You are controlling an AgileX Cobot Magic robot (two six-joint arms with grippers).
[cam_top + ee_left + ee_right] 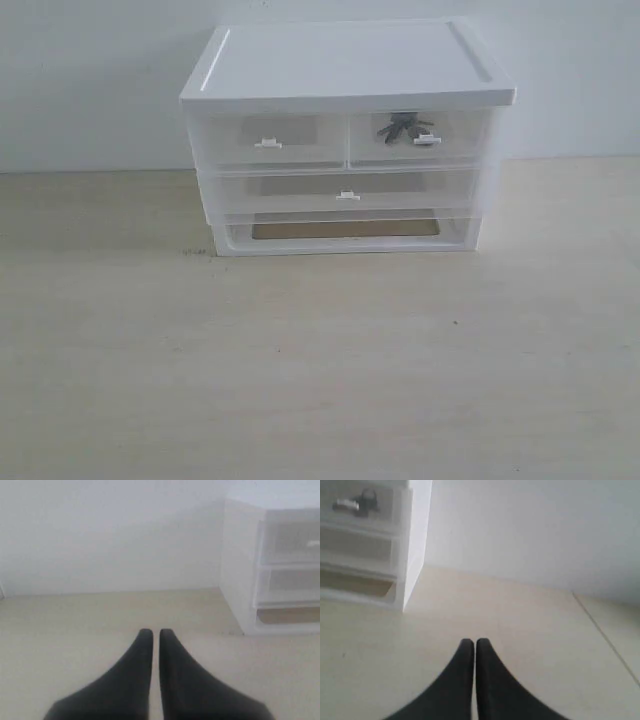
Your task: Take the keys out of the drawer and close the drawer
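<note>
Nothing begun yet: the keys [403,127] lie inside the shut drawer [462,138], while the left gripper [156,632] and right gripper [474,642] hover well apart from it, fingers clenched empty; 1 must first pull its tab [426,140].

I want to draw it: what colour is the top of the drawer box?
White. The top shows best in the exterior view.
</note>
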